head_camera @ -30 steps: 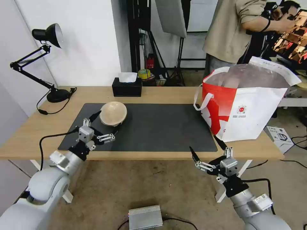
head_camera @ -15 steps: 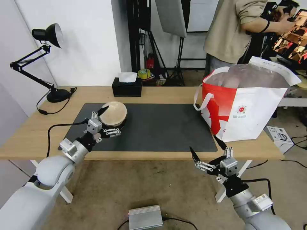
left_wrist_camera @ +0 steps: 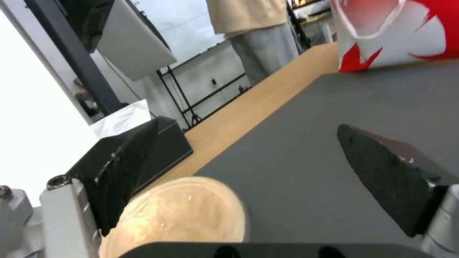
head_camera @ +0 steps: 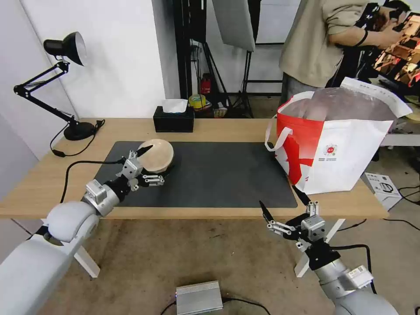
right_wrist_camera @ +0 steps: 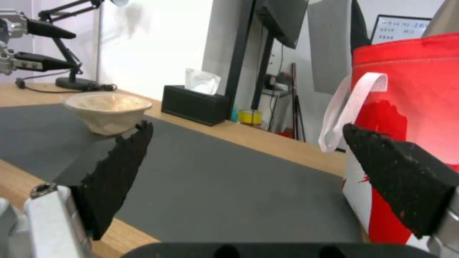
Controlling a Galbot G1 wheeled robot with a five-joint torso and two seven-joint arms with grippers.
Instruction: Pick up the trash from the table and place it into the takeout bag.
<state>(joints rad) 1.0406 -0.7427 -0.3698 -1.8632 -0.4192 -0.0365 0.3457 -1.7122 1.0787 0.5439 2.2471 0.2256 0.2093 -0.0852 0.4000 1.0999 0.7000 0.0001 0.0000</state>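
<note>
The tan paper bowl [head_camera: 156, 155] sits on the table's [head_camera: 227, 127] grey mat [head_camera: 218, 175], the left claw [head_camera: 150, 164] open above it. The takeout bag [head_camera: 337, 148] stands open at the right end. The right claw [head_camera: 283, 202] hangs apart above the table edge.

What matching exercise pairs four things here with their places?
Things:
1. bowl
2. bag
3. left gripper
4. right gripper

Places:
A. open, above the table's front edge
B. at the table's right end
C. open, at the bowl
D. on the mat's left part

Pairs: 1-D, 2-B, 3-C, 4-A
</note>
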